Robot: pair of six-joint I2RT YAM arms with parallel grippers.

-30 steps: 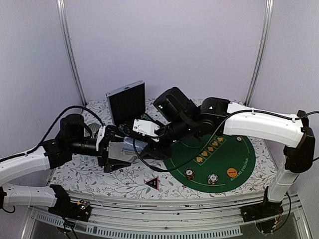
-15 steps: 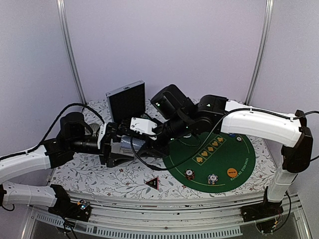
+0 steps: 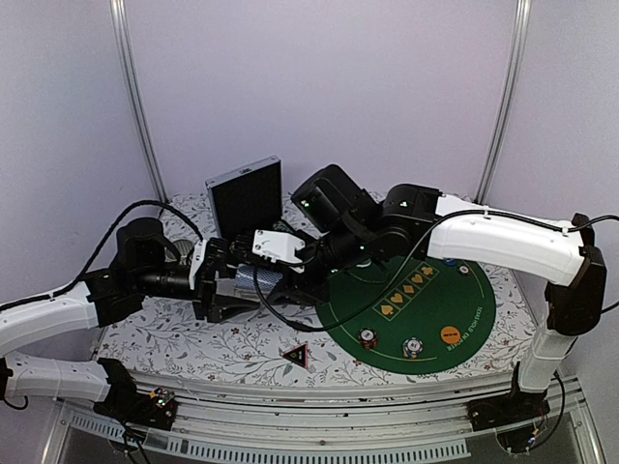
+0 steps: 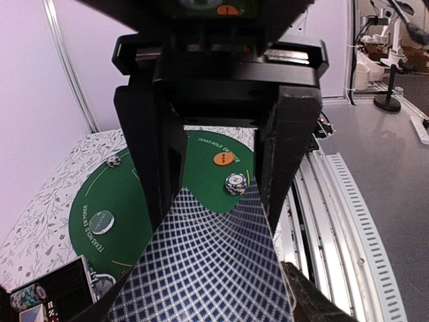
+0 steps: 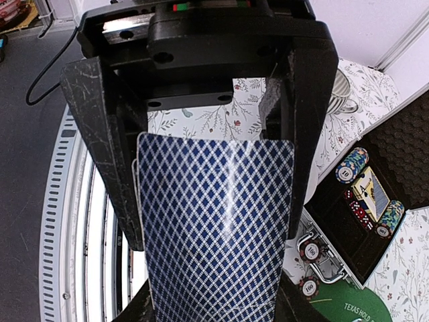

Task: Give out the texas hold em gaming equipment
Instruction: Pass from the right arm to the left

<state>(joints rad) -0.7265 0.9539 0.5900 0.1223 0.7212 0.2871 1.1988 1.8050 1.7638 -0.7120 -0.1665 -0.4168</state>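
A stack of blue diamond-backed playing cards (image 3: 254, 279) hangs above the floral cloth at centre left, with both grippers meeting on it. My right gripper (image 5: 216, 238) is shut on the cards (image 5: 214, 221), its fingers against their two long edges. From the opposite side my left gripper (image 4: 214, 218) has its fingers against the edges of the same cards (image 4: 208, 261), which bow slightly. Two striped poker chips (image 3: 368, 338) (image 3: 413, 346) and an orange disc (image 3: 450, 334) lie on the green mat (image 3: 464, 304). A black red-edged triangle (image 3: 296, 355) lies near the front edge.
An open black case (image 3: 245, 198) stands behind the grippers; the right wrist view shows chips, dice and cards in its tray (image 5: 365, 194). Two loose chips (image 5: 310, 251) lie beside it. A grey ribbed mug (image 5: 342, 90) stands on the cloth. Rails run along the table's front.
My right arm has held the cards nearly still for my left gripper. The left jaws have narrowed from wide open onto the cards' edges.
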